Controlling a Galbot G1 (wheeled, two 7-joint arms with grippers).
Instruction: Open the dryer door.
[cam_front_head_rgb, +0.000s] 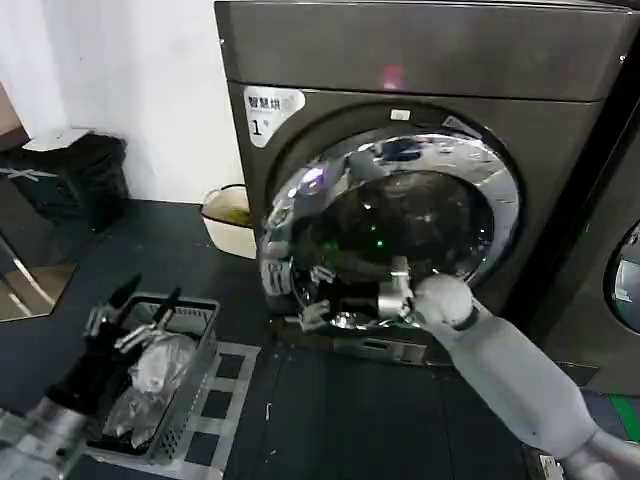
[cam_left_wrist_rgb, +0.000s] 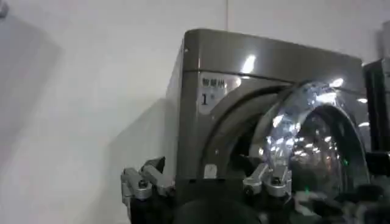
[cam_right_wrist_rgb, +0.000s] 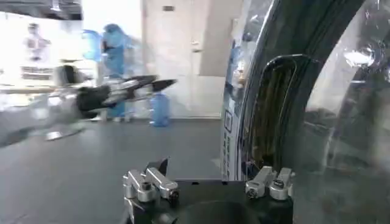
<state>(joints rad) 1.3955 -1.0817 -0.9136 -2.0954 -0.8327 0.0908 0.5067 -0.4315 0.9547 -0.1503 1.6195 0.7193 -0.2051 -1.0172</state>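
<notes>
Dryer door (cam_front_head_rgb: 400, 225) stands a little ajar, its chrome rim lifted off the front of the dryer (cam_front_head_rgb: 420, 60) on the side nearest the label marked "1". The right gripper (cam_front_head_rgb: 355, 305) sits at the lower edge of that rim, fingers spread and holding nothing; its wrist view shows the rim just beside one finger. To do this step well, I judge it should hook a finger behind the rim and sweep outward in an arc around the hinge, not pull straight. The left gripper (cam_front_head_rgb: 135, 310) hovers open and empty over a grey basket (cam_front_head_rgb: 190, 400) with crumpled plastic inside. The floor is dark, with pale tape squares under the basket; a white wall and a cream tub (cam_front_head_rgb: 228, 218) flank the machine.
</notes>
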